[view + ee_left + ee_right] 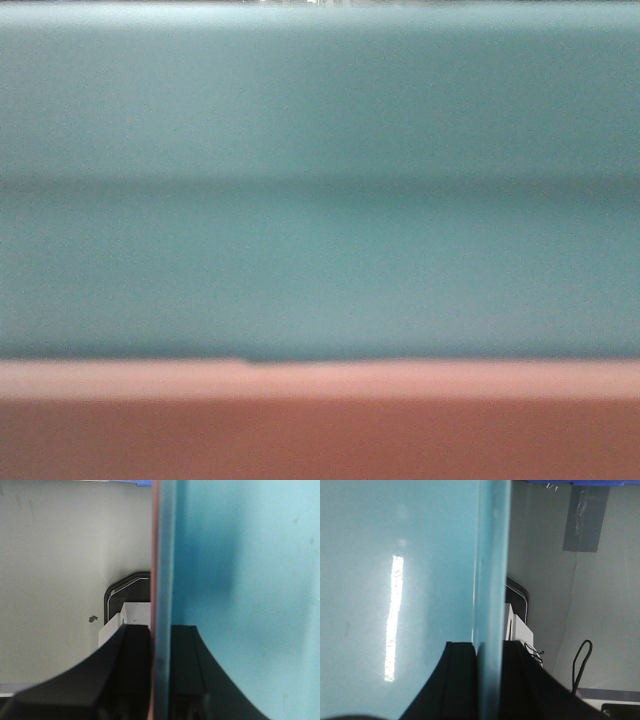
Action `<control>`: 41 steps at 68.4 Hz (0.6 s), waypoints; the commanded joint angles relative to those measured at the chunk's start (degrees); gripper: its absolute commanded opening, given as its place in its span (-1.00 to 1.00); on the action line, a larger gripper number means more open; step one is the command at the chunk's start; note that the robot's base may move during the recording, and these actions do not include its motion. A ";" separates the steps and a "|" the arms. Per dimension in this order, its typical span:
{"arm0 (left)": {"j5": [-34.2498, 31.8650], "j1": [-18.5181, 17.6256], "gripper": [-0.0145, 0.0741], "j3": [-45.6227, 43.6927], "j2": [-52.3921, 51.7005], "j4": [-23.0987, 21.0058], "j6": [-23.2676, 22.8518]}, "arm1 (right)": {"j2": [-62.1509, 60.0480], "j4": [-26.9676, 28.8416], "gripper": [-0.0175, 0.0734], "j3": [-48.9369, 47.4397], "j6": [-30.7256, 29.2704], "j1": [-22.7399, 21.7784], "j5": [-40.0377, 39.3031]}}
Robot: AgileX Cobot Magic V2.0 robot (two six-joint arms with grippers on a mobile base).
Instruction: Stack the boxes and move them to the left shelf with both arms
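The light blue box (320, 200) fills the front view, blurred and very close, with the salmon pink box (320, 430) showing under it; the blue one sits nested in the pink one. In the left wrist view my left gripper (161, 630) is shut on the stacked boxes' end wall. One finger is outside by the pink edge (155, 555), the other inside against the blue box (250, 580). My right gripper (490, 647) is shut on the opposite blue rim (492, 555), one finger inside the blue box (395, 555). The left shelf is out of view.
Grey floor (50, 555) lies beyond both wrists. A dark blue bin edge (570, 482) shows at the top, with a grey tape patch (585, 520) below it. A black cable loop (582, 665) and a white and black unit (132, 610) lie near the grippers.
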 commanded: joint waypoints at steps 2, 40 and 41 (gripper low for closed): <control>5.22 -0.43 -0.68 -1.99 -1.93 0.23 0.01 | -2.07 -1.52 -0.49 -1.77 -0.46 -0.04 3.78; 5.22 -0.43 -0.68 -1.99 -1.93 0.23 0.01 | -2.07 -1.71 -0.49 -1.77 -0.46 -0.04 3.09; 5.22 -0.43 -0.68 -1.99 -1.93 0.23 0.01 | -2.07 -1.71 -0.49 -1.77 -0.46 -0.04 3.09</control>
